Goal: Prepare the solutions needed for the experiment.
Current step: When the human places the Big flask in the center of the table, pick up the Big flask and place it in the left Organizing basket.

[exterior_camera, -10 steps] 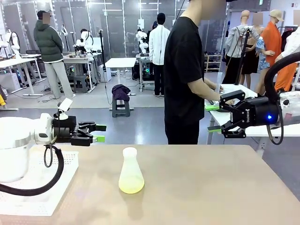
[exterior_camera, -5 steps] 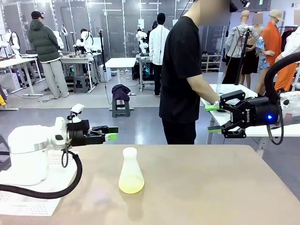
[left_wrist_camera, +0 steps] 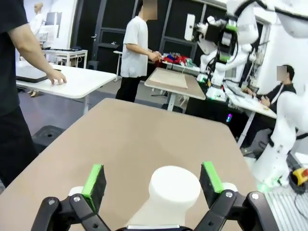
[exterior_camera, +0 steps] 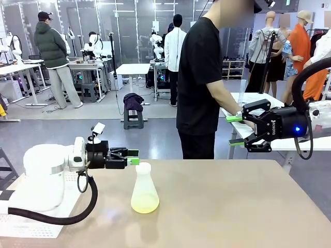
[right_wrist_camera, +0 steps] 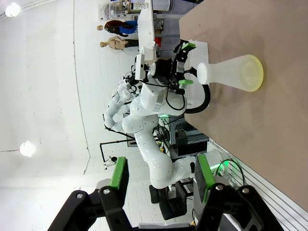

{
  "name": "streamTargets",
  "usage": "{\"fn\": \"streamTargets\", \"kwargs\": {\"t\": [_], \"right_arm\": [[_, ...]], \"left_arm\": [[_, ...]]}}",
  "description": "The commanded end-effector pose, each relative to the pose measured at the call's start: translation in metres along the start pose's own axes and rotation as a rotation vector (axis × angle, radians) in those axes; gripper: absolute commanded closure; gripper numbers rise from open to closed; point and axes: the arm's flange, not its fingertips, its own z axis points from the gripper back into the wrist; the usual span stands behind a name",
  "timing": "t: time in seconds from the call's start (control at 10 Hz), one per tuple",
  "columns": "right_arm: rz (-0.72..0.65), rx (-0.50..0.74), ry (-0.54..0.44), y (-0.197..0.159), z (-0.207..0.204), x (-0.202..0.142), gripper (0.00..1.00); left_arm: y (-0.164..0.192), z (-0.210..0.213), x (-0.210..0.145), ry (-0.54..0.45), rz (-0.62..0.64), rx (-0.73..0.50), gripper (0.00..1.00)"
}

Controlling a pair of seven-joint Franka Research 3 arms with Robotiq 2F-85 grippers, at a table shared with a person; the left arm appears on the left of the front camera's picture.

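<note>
Green-padded left gripper [exterior_camera: 133, 157] stands wide open, pads flanking the flask [exterior_camera: 144, 181] neck without contact; the left wrist view cuts off the flask body. Yellow-green solution [exterior_camera: 145, 204] sits in its base, centre of the table [exterior_camera: 232, 206]. Right gripper [exterior_camera: 235, 130] hangs open, empty.

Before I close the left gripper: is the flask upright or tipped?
Upright. The flask stands on its wide base on the table, neck up, pale yellow-green liquid pooled at the bottom.
</note>
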Motion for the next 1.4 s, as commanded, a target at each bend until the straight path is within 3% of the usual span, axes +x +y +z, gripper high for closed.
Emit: {"fn": "streamTargets", "kwargs": {"t": [0.0,0.2,0.4,0.9,1.3], "right_arm": [[0.005,0.001,-0.009,0.001,-0.001,-0.001,0.30],[0.005,0.001,-0.009,0.001,-0.001,-0.001,0.30],[0.005,0.001,-0.009,0.001,-0.001,-0.001,0.30],[0.005,0.001,-0.009,0.001,-0.001,-0.001,0.30],[0.005,0.001,-0.009,0.001,-0.001,-0.001,0.30]], "left_arm": [[0.001,-0.001,-0.006,0.037,-0.099,-0.035,0.00],[-0.007,0.005,-0.009,0.010,-0.132,-0.074,0.00],[-0.010,0.011,-0.015,0.074,-0.116,-0.140,0.00],[0.007,0.015,-0.031,0.096,-0.029,-0.104,0.00],[0.016,0.002,-0.039,0.101,-0.011,-0.182,0.00]]}}
